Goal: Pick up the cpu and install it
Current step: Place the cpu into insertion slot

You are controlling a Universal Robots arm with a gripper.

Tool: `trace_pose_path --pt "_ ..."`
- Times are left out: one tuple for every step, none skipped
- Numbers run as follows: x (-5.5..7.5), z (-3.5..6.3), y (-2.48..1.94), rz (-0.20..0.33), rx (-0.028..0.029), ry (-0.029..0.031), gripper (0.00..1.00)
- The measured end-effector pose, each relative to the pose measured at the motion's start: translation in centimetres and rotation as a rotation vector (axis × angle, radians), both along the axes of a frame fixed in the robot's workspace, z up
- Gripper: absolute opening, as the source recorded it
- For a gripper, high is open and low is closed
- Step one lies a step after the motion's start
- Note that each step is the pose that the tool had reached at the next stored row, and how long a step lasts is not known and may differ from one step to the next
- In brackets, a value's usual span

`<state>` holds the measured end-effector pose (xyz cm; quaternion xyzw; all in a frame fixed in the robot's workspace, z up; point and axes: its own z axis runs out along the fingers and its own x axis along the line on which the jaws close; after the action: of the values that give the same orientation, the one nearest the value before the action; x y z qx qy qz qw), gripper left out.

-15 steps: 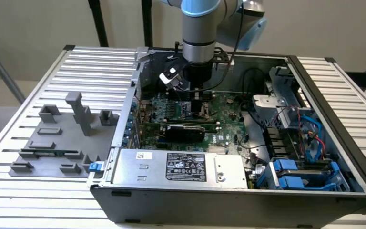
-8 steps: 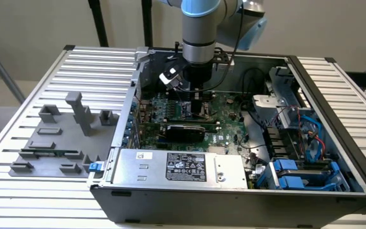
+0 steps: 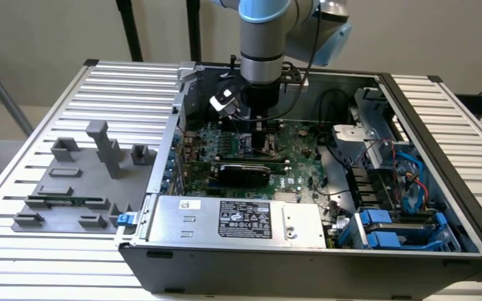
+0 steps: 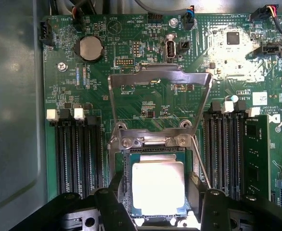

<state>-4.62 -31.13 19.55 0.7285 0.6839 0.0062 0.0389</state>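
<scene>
We're hovering the gripper (image 4: 156,199) over the socket (image 4: 153,141), fingers spread wide and gripping nothing; the cpu (image 4: 158,186) is lying flat in it. We're wanting a straight vertical move, no nudging.

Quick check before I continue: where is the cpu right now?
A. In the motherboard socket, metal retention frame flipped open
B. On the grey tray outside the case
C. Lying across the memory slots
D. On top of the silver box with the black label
A: in the wrist view the cpu lies flat in the socket, with the metal retention frame swung up off it.
</scene>
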Motion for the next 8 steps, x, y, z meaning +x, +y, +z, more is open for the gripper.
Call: trace_pose_path --pt "0.0 0.0 0.0 0.0 0.0019 0.0 0.63" --pt "0.0 0.0 0.0 0.0 0.0058 0.0 0.63" --pt "0.0 0.0 0.0 0.0 0.0085 0.0001 0.63" --pt "0.0 0.0 0.0 0.0 0.0101 -0.0001 0.63" --pt "0.0 0.0 0.01 0.0 0.0103 -0.0002 0.63" --pt "0.0 0.0 0.01 0.0 0.0106 -0.0002 0.63" --pt "0.0 0.06 -0.01 0.0 0.0104 0.0 0.63" --pt "0.0 0.15 -0.03 0.0 0.0103 0.0 0.63"
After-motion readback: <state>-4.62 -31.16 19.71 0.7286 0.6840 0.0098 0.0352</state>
